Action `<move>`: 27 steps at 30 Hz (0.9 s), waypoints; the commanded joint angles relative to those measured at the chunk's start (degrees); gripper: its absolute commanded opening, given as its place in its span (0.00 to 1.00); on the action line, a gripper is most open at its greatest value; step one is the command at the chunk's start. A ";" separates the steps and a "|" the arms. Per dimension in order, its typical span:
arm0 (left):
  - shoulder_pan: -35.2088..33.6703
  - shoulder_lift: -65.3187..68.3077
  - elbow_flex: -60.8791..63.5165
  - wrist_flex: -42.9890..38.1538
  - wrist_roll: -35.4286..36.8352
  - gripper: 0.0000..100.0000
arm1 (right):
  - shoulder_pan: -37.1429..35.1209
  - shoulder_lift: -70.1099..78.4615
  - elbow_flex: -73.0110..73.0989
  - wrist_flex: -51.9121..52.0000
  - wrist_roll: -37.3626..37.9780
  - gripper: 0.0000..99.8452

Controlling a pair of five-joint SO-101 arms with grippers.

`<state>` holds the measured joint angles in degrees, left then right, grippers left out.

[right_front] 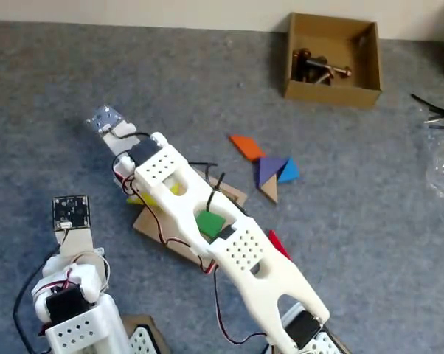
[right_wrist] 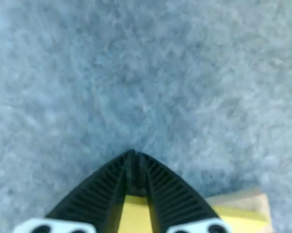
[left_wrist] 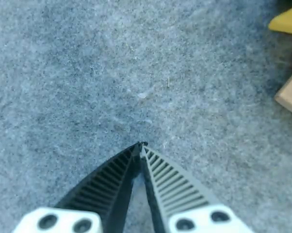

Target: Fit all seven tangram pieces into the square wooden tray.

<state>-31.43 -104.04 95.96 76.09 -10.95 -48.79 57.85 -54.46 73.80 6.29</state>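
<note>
Two white arms above a grey, carpet-like tabletop (right_front: 60, 74): left arm (right_front: 78, 313) at the near left corner, right arm (right_front: 244, 251) stretched slantwise over a square wooden tray (right_front: 150, 225) near the middle. Covers most of that tray.

Left jaws: together, tips meeting, nothing between them. Hang over bare tabletop beside the tray, with a tray corner and a yellow tangram piece (left_wrist: 287, 22) at the edge of the left wrist view.

Right jaws: likewise together, tips touching over bare tabletop just past the tray's edge. Clamp on nothing visible. Right behind them in the right wrist view, yellow and a strip of wooden rim.

At the tray's edge nearest the left arm, the yellow piece, partly under the right arm. Within the tray, a green, squarish piece (right_front: 209, 223), seen through a gap in that arm. Beside the arm, to the tray's right, a red piece (right_front: 277, 243) on the tabletop, clear of the tray.

Outside the tray, near its far right corner: an orange parallelogram (right_front: 245, 146), a purple triangle (right_front: 268, 169), a blue triangle (right_front: 288, 172) and a small plain wooden triangle (right_front: 270, 192), clustered and touching on the tabletop.

Farther back, an open cardboard box (right_front: 333, 94) holding dark brown objects (right_front: 314, 68).
</note>
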 commanded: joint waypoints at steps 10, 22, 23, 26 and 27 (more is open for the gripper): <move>0.84 -0.31 1.19 0.53 0.53 0.01 | -0.57 -2.15 -3.65 5.41 0.18 0.01; 0.84 -0.31 1.19 0.53 0.53 0.01 | -0.40 -3.82 -12.35 13.67 -3.96 0.01; 0.84 -0.31 1.19 0.53 0.53 0.01 | -0.31 -3.82 -13.05 13.76 -3.96 0.01; 0.84 -0.31 1.19 0.53 0.53 0.01 | 0.04 -3.65 -13.23 13.58 -3.96 0.01; 0.84 -0.31 1.19 0.53 0.53 0.01 | 0.40 -3.38 -12.35 13.58 -3.96 0.01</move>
<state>-31.43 -104.04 95.96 76.09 -10.95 -48.79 57.85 -64.40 86.64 3.12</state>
